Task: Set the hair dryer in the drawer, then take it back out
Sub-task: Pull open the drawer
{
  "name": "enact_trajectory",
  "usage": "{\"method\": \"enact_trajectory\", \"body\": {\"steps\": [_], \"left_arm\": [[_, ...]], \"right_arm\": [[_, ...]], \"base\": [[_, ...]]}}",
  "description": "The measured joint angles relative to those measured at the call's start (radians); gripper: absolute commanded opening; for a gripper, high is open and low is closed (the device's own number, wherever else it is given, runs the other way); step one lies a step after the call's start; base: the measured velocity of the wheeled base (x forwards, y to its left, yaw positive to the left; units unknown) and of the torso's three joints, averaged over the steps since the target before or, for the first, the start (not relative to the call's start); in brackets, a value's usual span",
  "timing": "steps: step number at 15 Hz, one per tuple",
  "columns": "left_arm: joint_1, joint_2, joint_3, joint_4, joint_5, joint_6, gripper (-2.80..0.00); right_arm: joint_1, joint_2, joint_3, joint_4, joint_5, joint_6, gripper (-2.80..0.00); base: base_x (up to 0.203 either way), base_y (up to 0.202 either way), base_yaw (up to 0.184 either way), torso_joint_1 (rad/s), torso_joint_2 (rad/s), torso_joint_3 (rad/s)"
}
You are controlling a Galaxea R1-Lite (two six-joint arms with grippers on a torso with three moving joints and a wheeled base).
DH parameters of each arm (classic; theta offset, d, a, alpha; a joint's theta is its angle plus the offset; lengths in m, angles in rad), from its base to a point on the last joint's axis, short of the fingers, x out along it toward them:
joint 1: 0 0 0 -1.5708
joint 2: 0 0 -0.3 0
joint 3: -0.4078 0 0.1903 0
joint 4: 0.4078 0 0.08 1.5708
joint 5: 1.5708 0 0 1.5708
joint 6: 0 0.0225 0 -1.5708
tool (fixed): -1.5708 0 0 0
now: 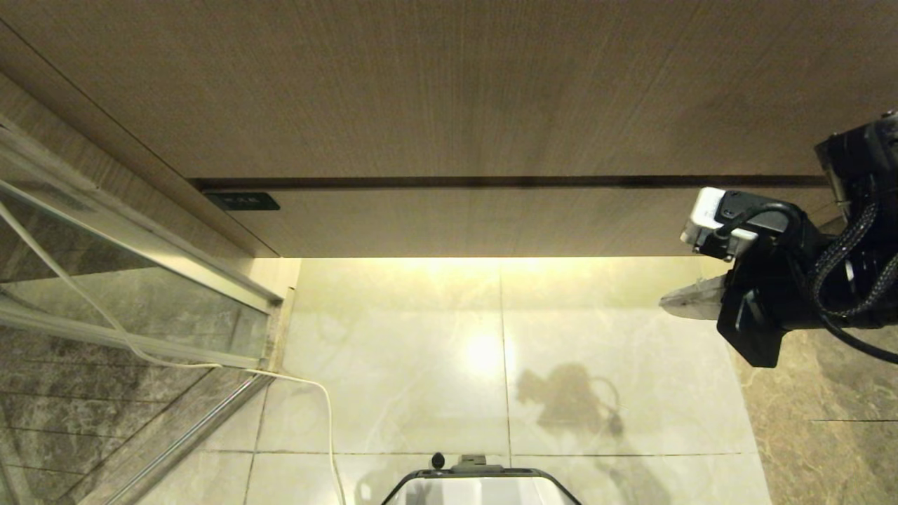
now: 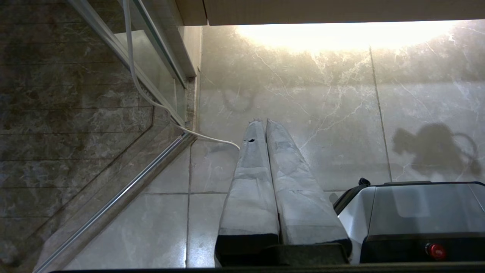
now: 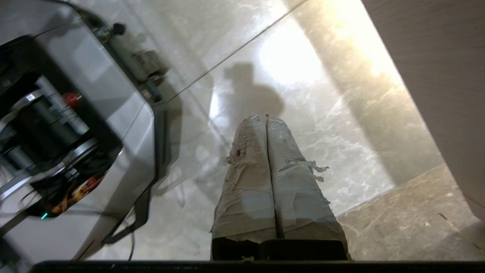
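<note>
**Right now: drawer shut, right arm closest**

Well, we see no hair dryer in any view, so we can't say where it lies. The drawer (image 1: 477,221) is the wide, shallow wood-grain front under the taller panel (image 1: 449,84), fully closed, its long axis running side to side across the head view above the lit marble floor (image 1: 393,365). Out from there, the right gripper (image 1: 684,301) hangs just below the drawer's right end, fingers clenched together on nothing, tips pointing toward the robot's left. We judge it the nearer arm for opening. The left gripper (image 2: 261,125) is parked well above the floor, pressed closed and empty, a white cable (image 2: 151,102) trailing nearby.
</note>
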Motion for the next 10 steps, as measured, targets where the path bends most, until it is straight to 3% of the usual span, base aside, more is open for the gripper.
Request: {"method": "enact_trajectory", "body": {"steps": [4, 5, 8, 10], "left_arm": [[0.000, 0.000, 0.000, 0.000, 0.000, 0.000, -2.80], [0.000, 0.000, 0.000, 0.000, -0.001, 0.000, -2.80], [0.000, 0.000, 0.000, 0.000, 0.000, 0.000, -2.80], [0.000, 0.000, 0.000, 0.000, -0.001, 0.000, -2.80]], "right_arm": [[-0.006, 0.030, 0.056, -0.092, 0.000, 0.000, -2.80], [-0.009, 0.035, 0.060, -0.119, -0.006, -0.001, 0.00], [-0.015, 0.051, 0.069, -0.150, -0.008, -0.021, 0.00], [-0.015, 0.064, 0.074, -0.240, -0.008, -0.096, 0.00]], "base": [[0.000, 0.000, 0.000, 0.000, 0.00, 0.000], [0.000, 0.000, 0.000, 0.000, 0.00, 0.000], [0.000, 0.000, 0.000, 0.000, 0.00, 0.000], [0.000, 0.000, 0.000, 0.000, 0.00, 0.000]]}}
